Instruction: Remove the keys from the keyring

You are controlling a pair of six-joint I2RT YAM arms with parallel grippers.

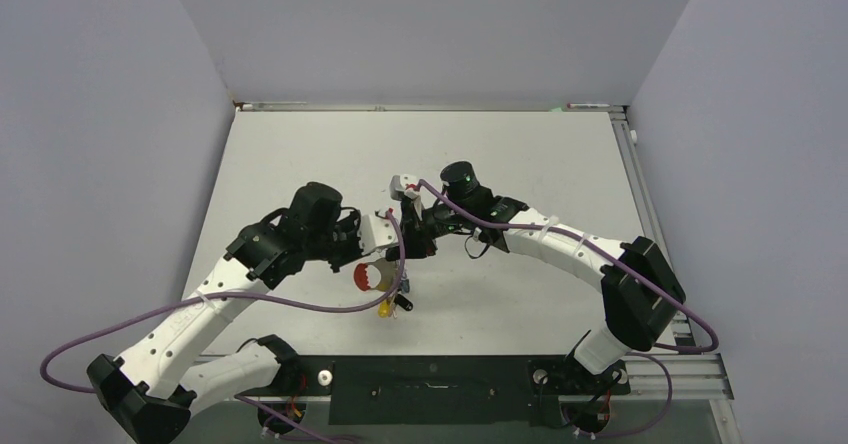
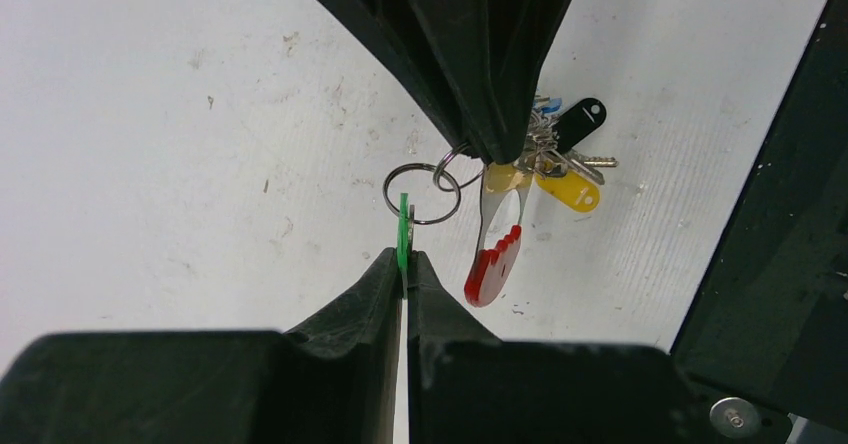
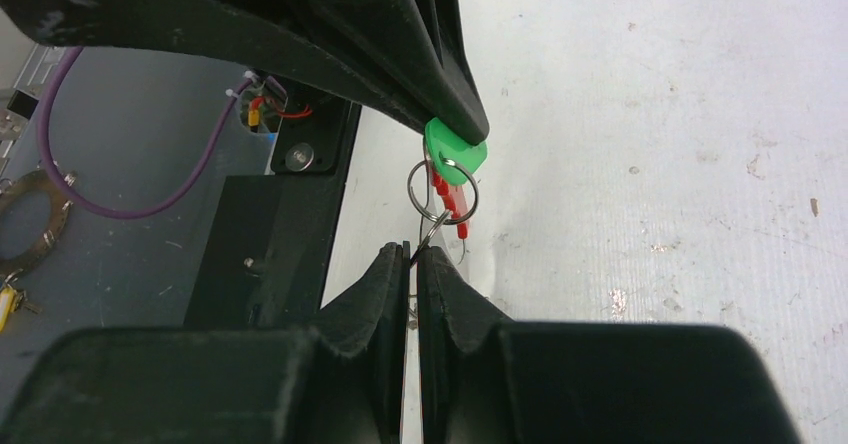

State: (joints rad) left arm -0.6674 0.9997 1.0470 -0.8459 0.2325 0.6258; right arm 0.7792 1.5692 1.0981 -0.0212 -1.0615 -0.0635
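Left end effector (image 2: 405, 262) faces right end effector (image 3: 413, 254), elbows bent.

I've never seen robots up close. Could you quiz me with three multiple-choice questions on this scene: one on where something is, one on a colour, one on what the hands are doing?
1. Where is the green tag?
A) pinched in the left hand
B) loose on the table
C) in the right hand
2. What colour is the keyring's curved arc?
A) blue
B) white
C) red
3. How are the two hands?
A) both wide open
B) both shut
C) only one shut

Answers: 1 A, the left fingertips clamp the tag. 2 C, the arc shows red below the hands. 3 B, the left is shut on the tag and the right on a small wire ring.
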